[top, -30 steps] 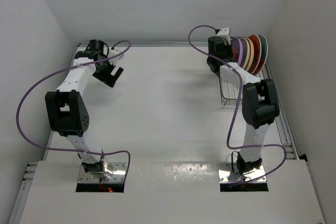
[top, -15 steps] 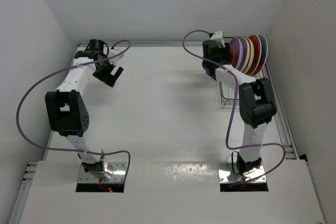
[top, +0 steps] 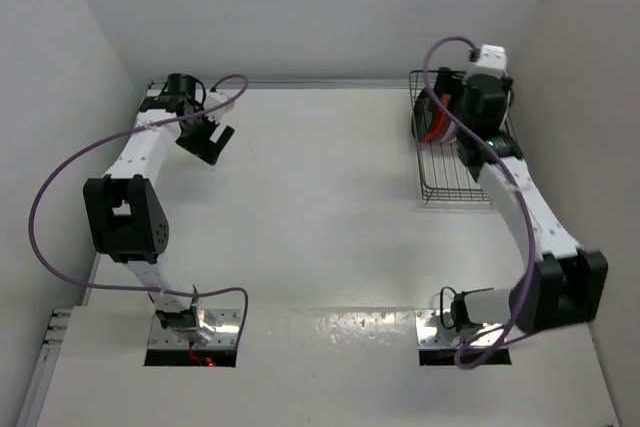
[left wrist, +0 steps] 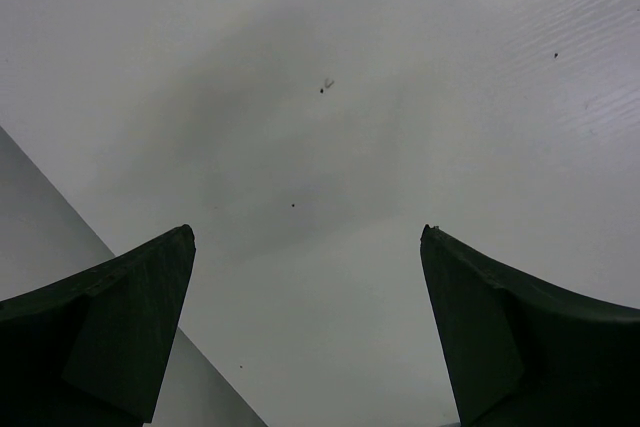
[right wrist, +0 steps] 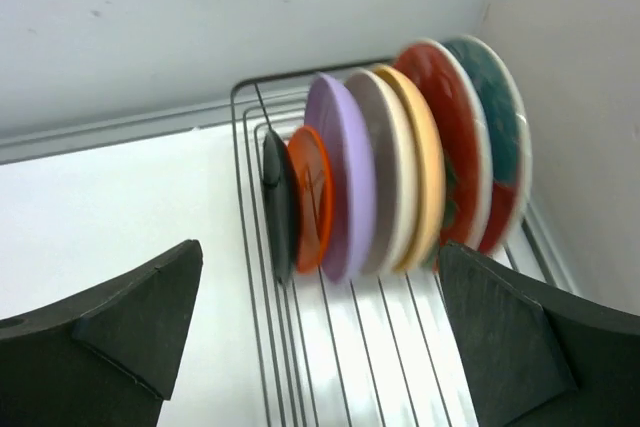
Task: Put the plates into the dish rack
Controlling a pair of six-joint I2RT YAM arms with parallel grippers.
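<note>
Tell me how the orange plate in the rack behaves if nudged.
Standing on edge between the black plate and lavender plate, the orange plate would probably lean on a neighbour, not roll. It looks rigid and smooth, likely slippery.

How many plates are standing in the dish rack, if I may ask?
7, upright in one row in the dish rack: black, orange, lavender, cream, yellow, red, teal-green. None seems hidden.

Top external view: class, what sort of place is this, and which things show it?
Probably a robot lab test cell, not a kitchen: left arm and right arm bolted to a white table, plain white walls closing it in, and a wire dish rack holding plates as the only household things.
</note>
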